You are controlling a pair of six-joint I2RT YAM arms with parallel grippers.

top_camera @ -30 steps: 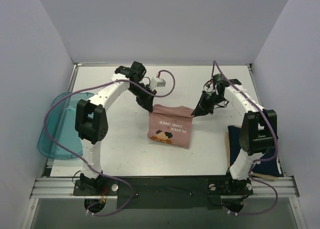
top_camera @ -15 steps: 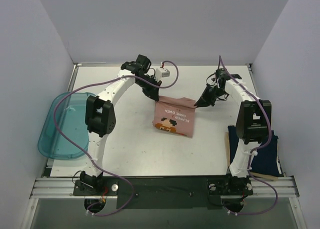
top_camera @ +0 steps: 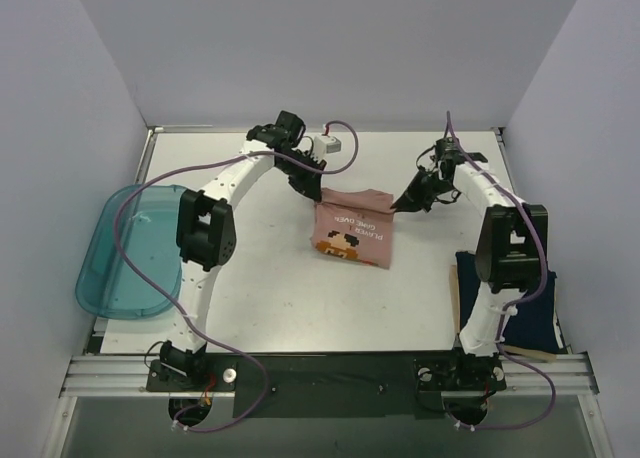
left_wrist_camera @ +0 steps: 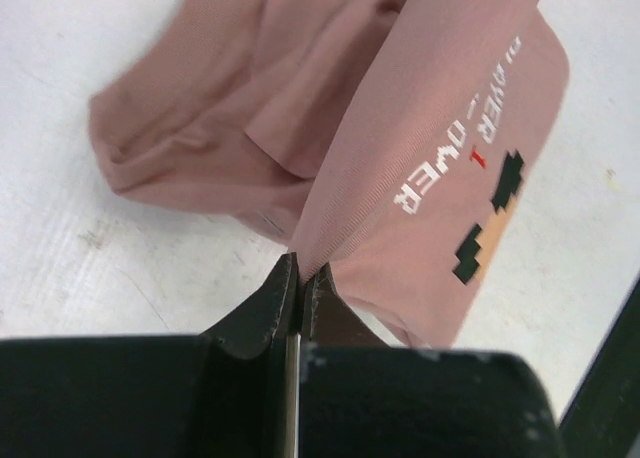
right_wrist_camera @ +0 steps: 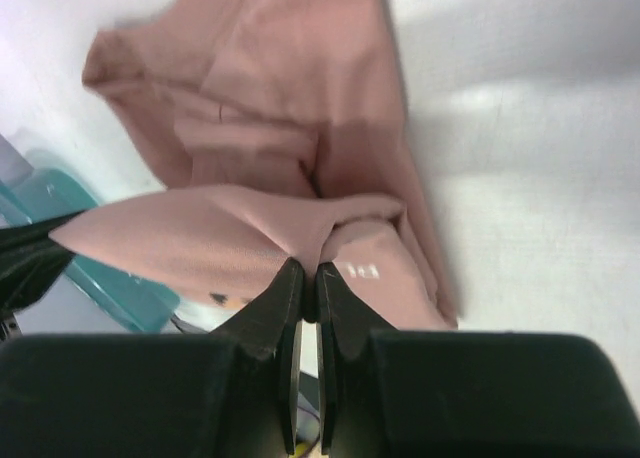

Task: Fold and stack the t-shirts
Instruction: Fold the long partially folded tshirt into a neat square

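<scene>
1. White bench (top_camera: 260, 278), boxed in by plain lavender walls, carries everything; both arms reach from its near edge to its far half.
2. At the bench's left edge lies a translucent teal plastic tray (top_camera: 125, 253), well apart from the cloth and not part of the job.
3. The dusty pink cotton t-shirt with the orange, black and white pixel print (top_camera: 352, 228) sits at the middle of the bench, between the two arms. A line across it is raised and its printed part trails toward the near edge, resting on the surface.
4. The plain dark navy blue t-shirt (top_camera: 540, 323) lies at the right near corner beside the right arm's base, well apart from the pink one. The right arm is much the nearer to it.
5. The left pincer (top_camera: 316, 195) is clamped tight on a thin fold at the left end of the pink shirt's raised line; its wrist view shows the jaws pressed together with cloth between them.
6. The right pincer (top_camera: 398, 206) is pinched just as tightly on the right end of that same line.
7. The relation that counts:
   - The gripped line runs left to right between the two pincers.
   - The printed part of the pink shirt lies on the near side of both.
   - I judge that the coming move means carrying that line evenly toward the near side, both arms together, so the fold line stays parallel to the bench's front.
   - If one side runs ahead of the other, the fold would probably come out skewed.
</scene>
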